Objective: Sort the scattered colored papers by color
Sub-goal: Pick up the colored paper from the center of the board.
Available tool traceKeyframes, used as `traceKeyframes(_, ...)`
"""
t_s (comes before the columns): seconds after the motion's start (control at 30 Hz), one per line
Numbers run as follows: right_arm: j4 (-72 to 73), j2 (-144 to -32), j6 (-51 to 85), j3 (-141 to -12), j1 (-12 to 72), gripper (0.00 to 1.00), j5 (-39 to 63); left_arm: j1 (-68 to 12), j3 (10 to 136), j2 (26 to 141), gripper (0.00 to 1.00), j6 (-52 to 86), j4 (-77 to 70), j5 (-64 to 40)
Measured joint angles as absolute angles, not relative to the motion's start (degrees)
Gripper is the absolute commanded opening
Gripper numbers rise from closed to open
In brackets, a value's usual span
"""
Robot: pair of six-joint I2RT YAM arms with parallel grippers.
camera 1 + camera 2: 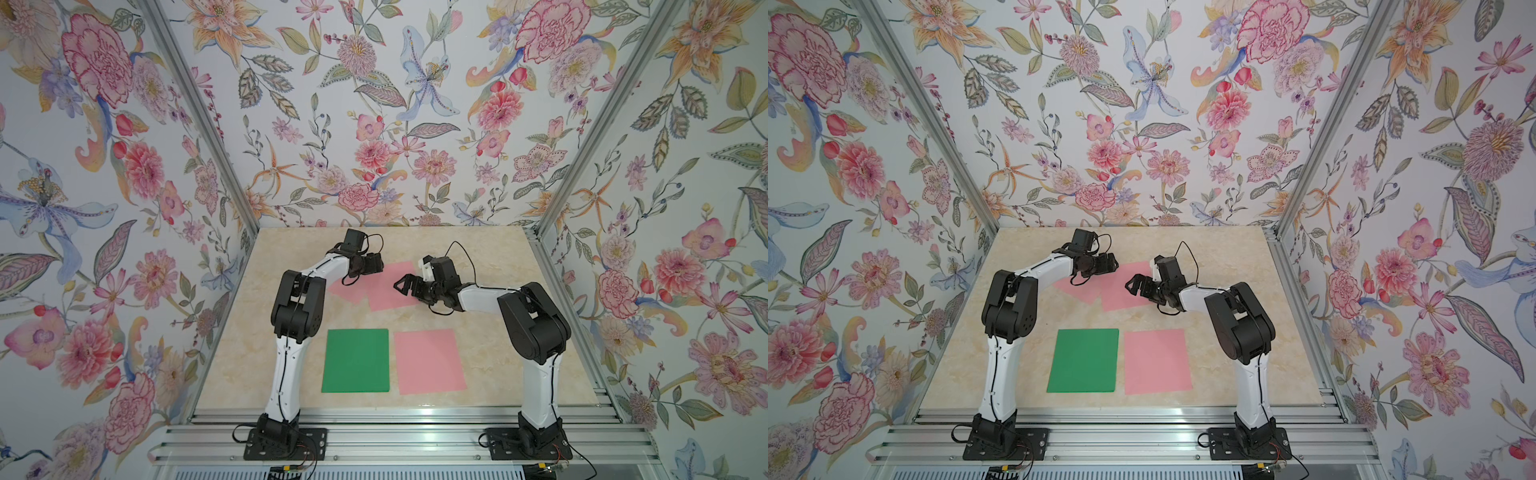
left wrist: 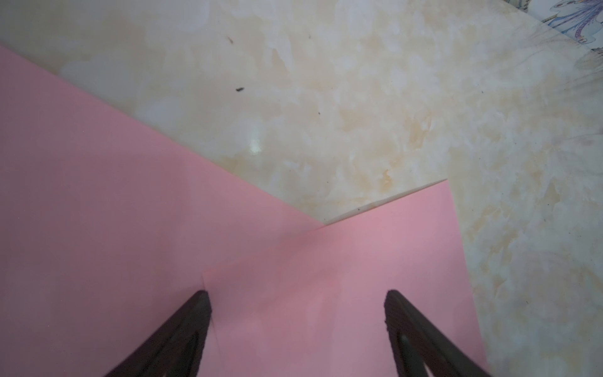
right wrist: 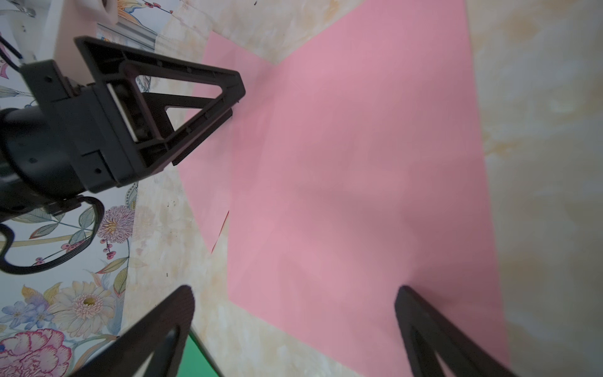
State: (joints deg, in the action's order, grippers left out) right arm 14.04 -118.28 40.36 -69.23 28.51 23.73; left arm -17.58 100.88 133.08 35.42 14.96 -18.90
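A green paper (image 1: 356, 360) (image 1: 1084, 360) and a pink paper (image 1: 429, 360) (image 1: 1156, 360) lie flat side by side near the table's front. Farther back two more pink papers overlap: the right one (image 1: 390, 293) (image 2: 359, 277) (image 3: 359, 163) lies partly over the left one (image 1: 343, 289) (image 2: 98, 196). My left gripper (image 2: 297, 293) (image 1: 374, 266) is open, its tips down at the overlap, one fingertip (image 2: 202, 300) by the upper sheet's edge. My right gripper (image 3: 294, 289) (image 1: 405, 284) hangs open just over the right sheet's near corner, holding nothing.
The marble tabletop (image 1: 498, 257) is boxed in by flowered walls (image 1: 374, 124) at the back and both sides. Aluminium rails (image 1: 395, 415) run along the front, with both arm bases bolted there. A black cable (image 1: 461, 253) loops up from the right wrist.
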Motion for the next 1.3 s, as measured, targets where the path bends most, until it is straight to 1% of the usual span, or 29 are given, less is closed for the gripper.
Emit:
traceKeyframes(0.43, 17.8, -118.3, 41.7, -67.4, 28.0, 1.0, 25.5, -17.0, 94.7, 131.9, 0.87, 43.5, 4.1, -25.9)
traceKeyframes(0.6, 17.9, -118.3, 41.8, -67.4, 27.9, 1.0, 25.7, -17.0, 91.5, 130.9, 0.89, 47.0, -0.2, -30.3)
traceKeyframes(0.93, 18.5, -118.3, 42.0, -67.0, 27.7, 1.0, 26.3, -17.4, 79.1, 122.7, 0.89, 50.2, -0.1, -38.6)
traceKeyframes(1.0, 18.6, -118.3, 42.1, -67.0, 27.7, 1.0, 26.4, -17.4, 77.8, 121.8, 0.86, 50.3, 0.1, -38.8)
traceKeyframes(1.17, 18.7, -118.3, 42.5, -67.0, 27.7, 1.0, 26.4, -17.4, 77.5, 121.6, 0.7, 50.2, 1.4, -38.4)
traceKeyframes(1.23, 18.7, -118.3, 42.5, -67.0, 27.7, 1.0, 26.4, -17.5, 77.5, 121.6, 0.66, 50.0, 2.0, -38.0)
traceKeyframes(1.3, 18.7, -118.3, 42.5, -67.0, 27.7, 1.0, 26.4, -17.6, 77.6, 121.6, 0.56, 49.9, 2.6, -37.1)
